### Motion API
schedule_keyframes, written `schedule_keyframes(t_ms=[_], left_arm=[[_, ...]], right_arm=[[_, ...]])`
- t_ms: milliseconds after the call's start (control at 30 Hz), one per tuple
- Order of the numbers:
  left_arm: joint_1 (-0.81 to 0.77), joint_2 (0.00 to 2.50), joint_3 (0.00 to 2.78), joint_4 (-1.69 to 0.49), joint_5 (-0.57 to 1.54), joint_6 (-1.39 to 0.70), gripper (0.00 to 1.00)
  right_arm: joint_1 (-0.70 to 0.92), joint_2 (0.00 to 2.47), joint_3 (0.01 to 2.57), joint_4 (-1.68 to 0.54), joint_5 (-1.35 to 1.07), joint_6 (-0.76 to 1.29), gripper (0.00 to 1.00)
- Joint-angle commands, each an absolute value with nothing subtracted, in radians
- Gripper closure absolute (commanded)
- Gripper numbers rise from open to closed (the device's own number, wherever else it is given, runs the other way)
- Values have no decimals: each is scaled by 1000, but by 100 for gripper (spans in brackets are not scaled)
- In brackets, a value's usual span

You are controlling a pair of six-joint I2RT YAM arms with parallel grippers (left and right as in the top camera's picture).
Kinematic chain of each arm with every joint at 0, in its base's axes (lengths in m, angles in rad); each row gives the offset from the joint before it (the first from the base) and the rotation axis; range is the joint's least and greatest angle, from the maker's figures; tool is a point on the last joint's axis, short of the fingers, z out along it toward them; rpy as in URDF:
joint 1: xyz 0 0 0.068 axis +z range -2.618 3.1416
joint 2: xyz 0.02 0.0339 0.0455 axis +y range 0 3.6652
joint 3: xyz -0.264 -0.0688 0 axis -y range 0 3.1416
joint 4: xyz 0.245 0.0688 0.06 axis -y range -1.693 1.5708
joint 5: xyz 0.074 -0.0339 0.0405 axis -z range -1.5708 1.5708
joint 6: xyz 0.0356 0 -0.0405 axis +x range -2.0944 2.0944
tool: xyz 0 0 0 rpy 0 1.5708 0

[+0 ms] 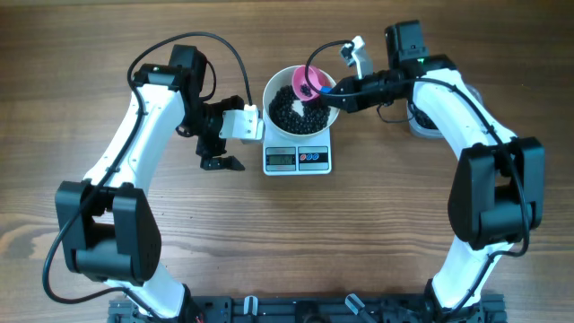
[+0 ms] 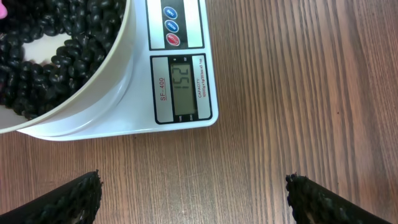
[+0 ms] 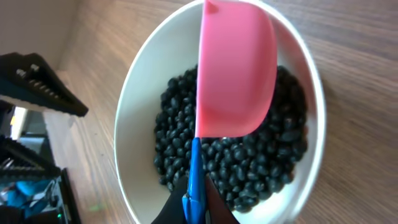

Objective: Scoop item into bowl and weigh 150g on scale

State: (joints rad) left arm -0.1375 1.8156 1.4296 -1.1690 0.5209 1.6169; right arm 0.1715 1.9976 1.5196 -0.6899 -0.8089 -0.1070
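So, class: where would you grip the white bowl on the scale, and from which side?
Probably the rim of the bowl, from above on the left arm's side, one of the jaws inside, one outside. It looks too wide to span, and the pink scoop hangs over its right side.

From overhead I can't read the digits on the scale [image 1: 298, 158]; they're too small, and the bowl [image 1: 267, 94] covers its platform. The right arm hides most of a pale tub [image 1: 418, 126]. My left wrist view cuts the bowl off at the top and left, and the left gripper [image 2: 194, 200] shows only fingertips [image 2: 65, 202] in the bottom corners. On the right wrist view, the pink scoop [image 3: 236, 74] has its blue handle running off the bottom edge, along with the right gripper [image 3: 194, 214] clamped on it.
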Motion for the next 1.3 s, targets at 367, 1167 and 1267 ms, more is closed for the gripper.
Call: schedule_keyframes(t_ms=[367, 1167, 1267], left_arm=[[-141, 1816, 1424, -1169, 522, 1615, 0], [-141, 1816, 1424, -1169, 522, 1615, 0], [-140, 1816, 1424, -1169, 522, 1615, 0]], right_arm=[[286, 2005, 1780, -1095, -276, -581, 96], [330, 2006, 1780, -1154, -416, -703, 96], [330, 2006, 1780, -1153, -443, -673, 96]])
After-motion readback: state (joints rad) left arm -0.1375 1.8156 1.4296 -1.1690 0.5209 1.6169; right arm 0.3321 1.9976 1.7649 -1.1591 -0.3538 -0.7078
